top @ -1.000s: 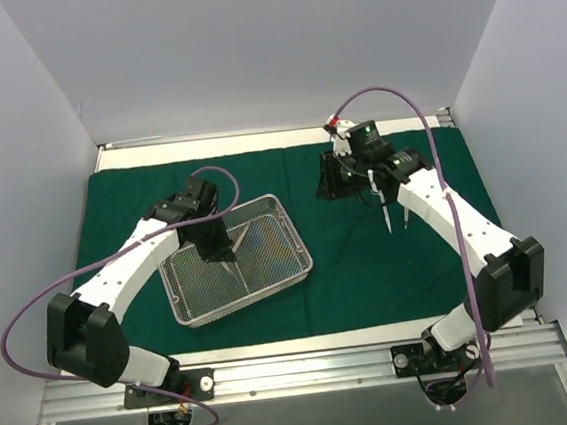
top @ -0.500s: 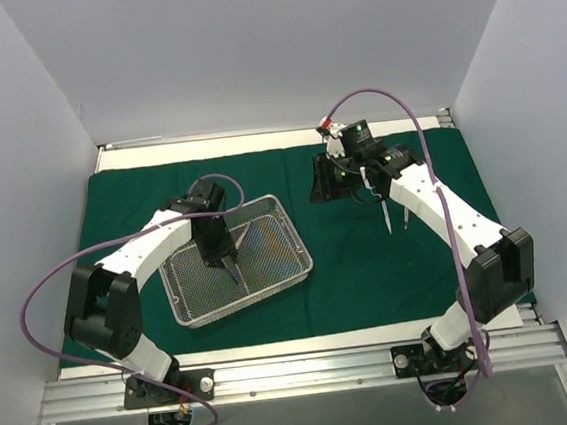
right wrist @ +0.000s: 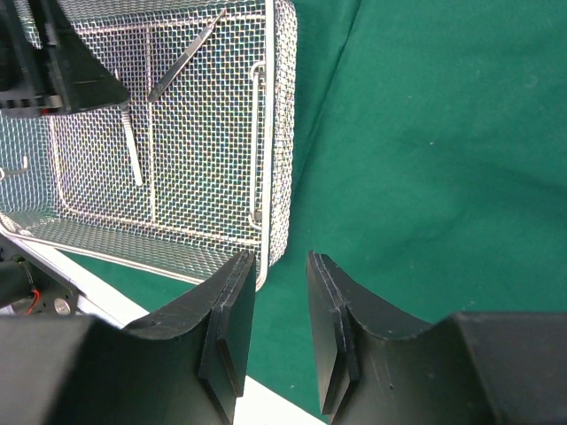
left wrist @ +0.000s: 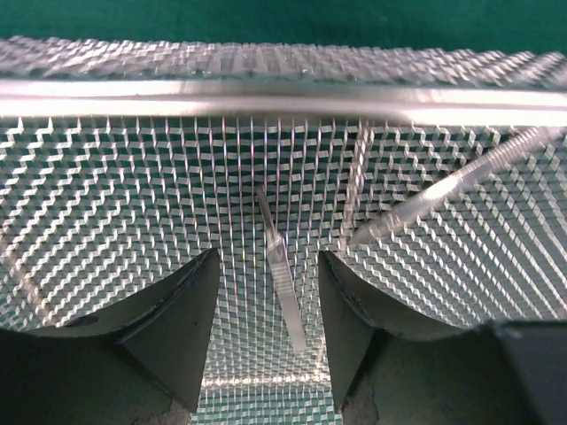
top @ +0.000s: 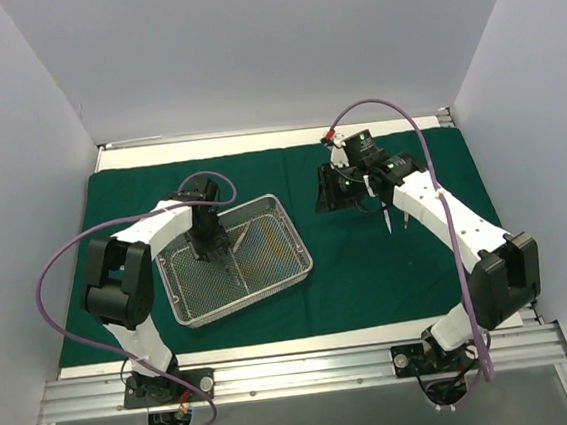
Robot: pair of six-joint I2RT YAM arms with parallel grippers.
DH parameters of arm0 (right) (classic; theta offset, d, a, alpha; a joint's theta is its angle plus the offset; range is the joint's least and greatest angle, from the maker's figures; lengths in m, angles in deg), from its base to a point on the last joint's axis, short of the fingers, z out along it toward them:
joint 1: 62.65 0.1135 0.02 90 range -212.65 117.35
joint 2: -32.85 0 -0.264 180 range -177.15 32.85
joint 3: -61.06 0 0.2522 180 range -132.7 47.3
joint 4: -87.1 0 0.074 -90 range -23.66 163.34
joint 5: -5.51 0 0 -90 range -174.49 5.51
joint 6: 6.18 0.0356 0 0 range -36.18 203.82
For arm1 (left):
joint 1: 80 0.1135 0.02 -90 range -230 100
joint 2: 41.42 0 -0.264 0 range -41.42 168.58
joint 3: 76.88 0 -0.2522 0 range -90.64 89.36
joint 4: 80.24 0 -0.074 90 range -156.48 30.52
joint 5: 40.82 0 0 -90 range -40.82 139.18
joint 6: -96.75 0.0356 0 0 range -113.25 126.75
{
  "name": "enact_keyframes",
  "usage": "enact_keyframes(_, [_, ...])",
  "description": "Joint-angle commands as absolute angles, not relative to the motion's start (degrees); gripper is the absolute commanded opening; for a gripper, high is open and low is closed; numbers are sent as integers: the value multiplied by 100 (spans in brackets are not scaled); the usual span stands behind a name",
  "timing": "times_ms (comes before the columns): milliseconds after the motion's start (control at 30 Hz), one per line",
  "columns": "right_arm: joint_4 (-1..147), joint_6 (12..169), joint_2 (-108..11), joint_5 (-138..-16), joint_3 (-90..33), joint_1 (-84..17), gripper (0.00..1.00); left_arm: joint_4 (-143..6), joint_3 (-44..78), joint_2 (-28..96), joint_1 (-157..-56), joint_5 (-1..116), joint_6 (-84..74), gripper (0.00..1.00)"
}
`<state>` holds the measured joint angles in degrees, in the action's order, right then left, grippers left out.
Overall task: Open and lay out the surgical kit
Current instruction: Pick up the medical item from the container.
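The dark green cloth (top: 370, 274) lies spread flat, and the silver wire-mesh tray (top: 295, 231) rests on its left half. My left gripper (top: 210, 248) is above the tray and open. In the left wrist view a slim silver instrument (left wrist: 282, 274) lies on the mesh between the fingers (left wrist: 190, 310), touching neither. A second instrument (left wrist: 443, 190) lies to its right. My right gripper (top: 330, 196) hovers over the cloth right of the tray, jaws slightly apart with nothing between them. Two silver instruments (top: 389, 217) lie on the cloth beside the right arm.
The right wrist view has the tray's end wall (right wrist: 279, 106) just ahead of my right gripper (right wrist: 279, 258), with the cloth's edge and bare white table (right wrist: 266, 403) below. White walls enclose the table on three sides. An aluminium rail (top: 299, 372) runs along the near edge.
My left gripper has opened and drawn back toward the tray's far left, leaving the slim instrument lying on the mesh. The right arm has barely moved.
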<state>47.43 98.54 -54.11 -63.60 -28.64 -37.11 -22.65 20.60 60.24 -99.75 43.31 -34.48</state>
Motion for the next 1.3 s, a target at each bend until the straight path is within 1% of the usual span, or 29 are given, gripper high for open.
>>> enact_keyframes(0, [4723, 9744, -5030, -6313, -2785, -3795, 30, -2579, 1808, 6175, -9898, 4206, -3412, 57])
enact_keyframes(200, [4724, 9762, -4898, -6252, -2582, -3918, 30, -2781, 1842, 6387, -9775, 4109, -3473, 57])
enact_keyframes(333, [4671, 9753, -4854, -6243, -2512, -3962, 29, -2869, 1913, 6291, -9731, 4021, -3508, 52])
enact_keyframes(400, [4662, 9753, -4836, -6234, -2503, -3980, 29, -2878, 1939, 6290, -9723, 4004, -3508, 51])
enact_keyframes(733, [4644, 9665, -4827, -6216, -2538, -4015, 28, -2747, 2010, 6904, -9784, 4004, -3552, 48])
enact_keyframes(800, [4636, 9639, -4801, -6260, -2573, -4015, 28, -2694, 1914, 6958, -9933, 3898, -3552, 47])
enact_keyframes(833, [4644, 9613, -4801, -6269, -2591, -4024, 27, -2632, 1870, 7045, -9942, 3898, -3552, 45])
enact_keyframes(867, [4627, 9621, -4818, -6286, -2608, -4024, 27, -2632, 1834, 7098, -9951, 3924, -3578, 41])
enact_keyframes(900, [4627, 9621, -4818, -6287, -2626, -4024, 27, -2649, 1843, 7160, -9968, 4046, -3613, 32])
enact_keyframes(967, [4679, 9647, -4783, -6278, -2635, -4024, 27, -2755, 1904, 7405, -9960, 4161, -3727, 29])
enact_keyframes(1033, [4688, 9639, -4748, -6313, -2652, -4033, 27, -2990, 2175, 7599, -9969, 4293, -3920, 23])
enact_keyframes(1167, [4478, 9481, -4713, -6479, -2819, -4033, 27, -3440, 2633, 7477, -9960, 4381, -3869, 10])
enact_keyframes(1200, [4469, 9472, -4696, -6515, -2819, -4033, 27, -3475, 2642, 7433, -9960, 4390, -3843, 4])
enact_keyframes(1267, [4477, 9472, -4626, -6533, -2741, -4033, 27, -3432, 2616, 7284, -9968, 4338, -3781, 2])
